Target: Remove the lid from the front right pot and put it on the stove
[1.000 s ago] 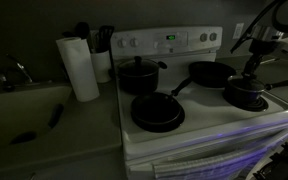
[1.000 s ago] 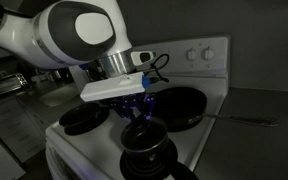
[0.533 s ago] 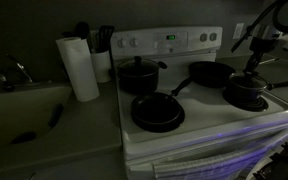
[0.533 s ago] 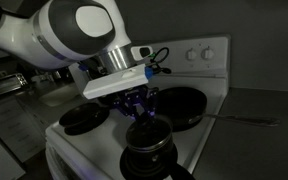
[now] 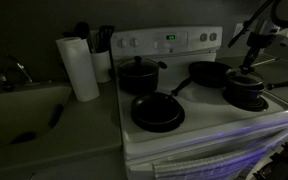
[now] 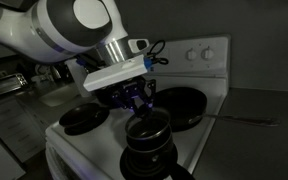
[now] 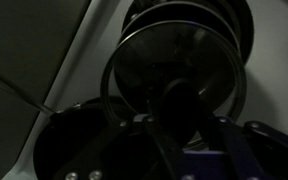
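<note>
My gripper (image 6: 139, 110) is shut on the knob of the small dark lid (image 6: 147, 128) and holds it tilted a little above the low front right pot (image 6: 146, 156). In an exterior view the gripper (image 5: 247, 68) hangs over the same pot (image 5: 246, 97) with the lid (image 5: 246, 79) lifted off its rim. In the wrist view the lid (image 7: 174, 62) fills the middle, its black knob between my fingers (image 7: 179, 125), and the pot (image 7: 189, 12) lies beyond it. The white stove (image 5: 209, 132) shows in both exterior views (image 6: 72, 140).
A taller lidded black pot (image 5: 137, 75), a wide black pan (image 5: 157, 112) and a long-handled frying pan (image 5: 209, 73) occupy the other burners. A paper towel roll (image 5: 81, 68) and a utensil holder (image 5: 102, 45) stand beside the stove. A sink counter (image 5: 24, 105) lies further along.
My gripper has risen from the front right pot with the lid in it; the lid now hangs clear of the pot's rim.
</note>
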`<state>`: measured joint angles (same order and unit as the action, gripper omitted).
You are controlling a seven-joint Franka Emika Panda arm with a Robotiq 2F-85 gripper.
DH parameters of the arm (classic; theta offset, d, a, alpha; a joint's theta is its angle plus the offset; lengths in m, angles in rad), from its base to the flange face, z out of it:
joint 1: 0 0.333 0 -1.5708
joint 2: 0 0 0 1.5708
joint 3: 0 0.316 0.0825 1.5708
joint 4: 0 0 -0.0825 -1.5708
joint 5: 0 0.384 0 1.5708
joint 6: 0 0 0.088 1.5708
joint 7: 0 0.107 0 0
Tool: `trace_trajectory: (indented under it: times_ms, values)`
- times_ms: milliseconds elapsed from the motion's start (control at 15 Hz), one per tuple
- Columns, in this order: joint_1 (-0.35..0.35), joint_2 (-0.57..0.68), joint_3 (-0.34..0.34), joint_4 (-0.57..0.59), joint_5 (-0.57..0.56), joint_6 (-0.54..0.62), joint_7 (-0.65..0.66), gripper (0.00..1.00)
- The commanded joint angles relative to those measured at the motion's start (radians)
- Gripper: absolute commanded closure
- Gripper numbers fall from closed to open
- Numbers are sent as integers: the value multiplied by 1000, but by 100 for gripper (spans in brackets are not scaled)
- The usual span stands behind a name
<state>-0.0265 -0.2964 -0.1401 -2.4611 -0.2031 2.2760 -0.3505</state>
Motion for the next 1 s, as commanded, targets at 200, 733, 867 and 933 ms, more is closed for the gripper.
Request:
trace_trajectory:
  times_ms: [200,733,867,933]
  values:
    - [40,51,17,81,72,-32,-84,85]
    - [100,102,54,141,214,-28,-150,85]
    - [109,106,68,152,227,-26,-144,85]
    - [112,108,76,156,230,-26,-137,85]
